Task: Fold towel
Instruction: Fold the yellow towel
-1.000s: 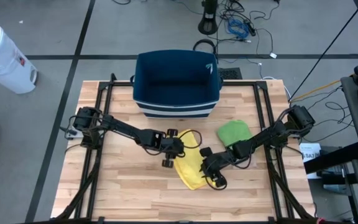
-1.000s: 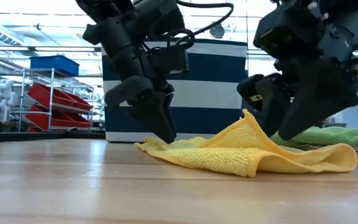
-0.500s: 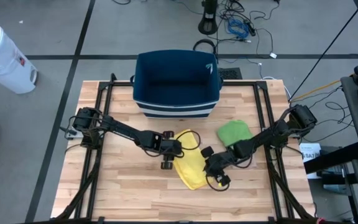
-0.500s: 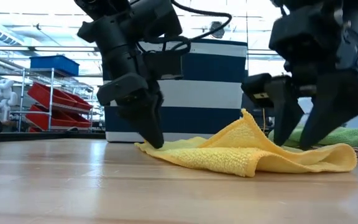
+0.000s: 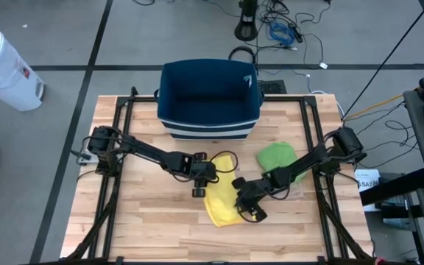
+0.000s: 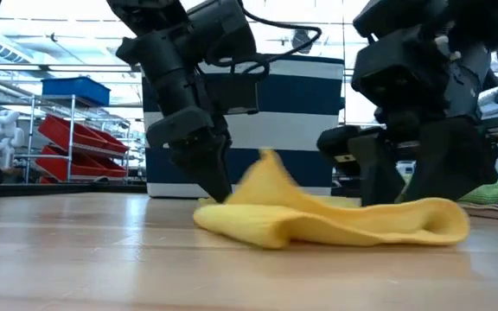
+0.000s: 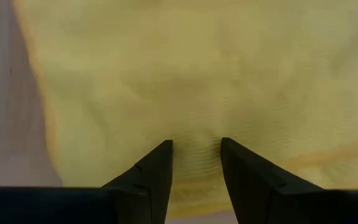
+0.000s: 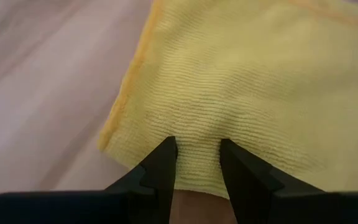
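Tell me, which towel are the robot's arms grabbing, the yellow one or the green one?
The yellow towel. Both the left gripper and right gripper are over it, jaws still part open. The green towel lies untouched beside it.

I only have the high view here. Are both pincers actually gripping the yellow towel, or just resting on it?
Observer: The left wrist view shows the left pincer part open over the yellow towel, not gripping it.
Operator: And the right?
Observer: The right pincer is likewise part open by the towel's hemmed edge.
Operator: Is the towel flat?
Observer: No. In the low view a flap stands up beside the left pincer.
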You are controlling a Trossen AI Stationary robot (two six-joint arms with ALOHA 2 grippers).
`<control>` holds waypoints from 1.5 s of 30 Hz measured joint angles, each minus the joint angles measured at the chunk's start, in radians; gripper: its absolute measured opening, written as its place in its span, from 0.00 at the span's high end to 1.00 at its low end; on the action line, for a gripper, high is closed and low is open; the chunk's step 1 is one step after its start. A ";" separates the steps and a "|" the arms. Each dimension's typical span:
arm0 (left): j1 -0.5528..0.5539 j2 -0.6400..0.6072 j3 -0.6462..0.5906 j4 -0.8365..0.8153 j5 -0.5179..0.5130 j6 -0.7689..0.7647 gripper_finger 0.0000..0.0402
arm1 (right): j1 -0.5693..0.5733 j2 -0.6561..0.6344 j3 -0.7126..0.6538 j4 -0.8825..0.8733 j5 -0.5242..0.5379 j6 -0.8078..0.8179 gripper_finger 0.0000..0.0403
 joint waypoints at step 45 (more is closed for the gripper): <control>-0.196 -0.043 -0.002 0.131 0.003 0.135 0.65 | 0.228 -0.026 -0.004 0.208 0.273 -0.200 0.61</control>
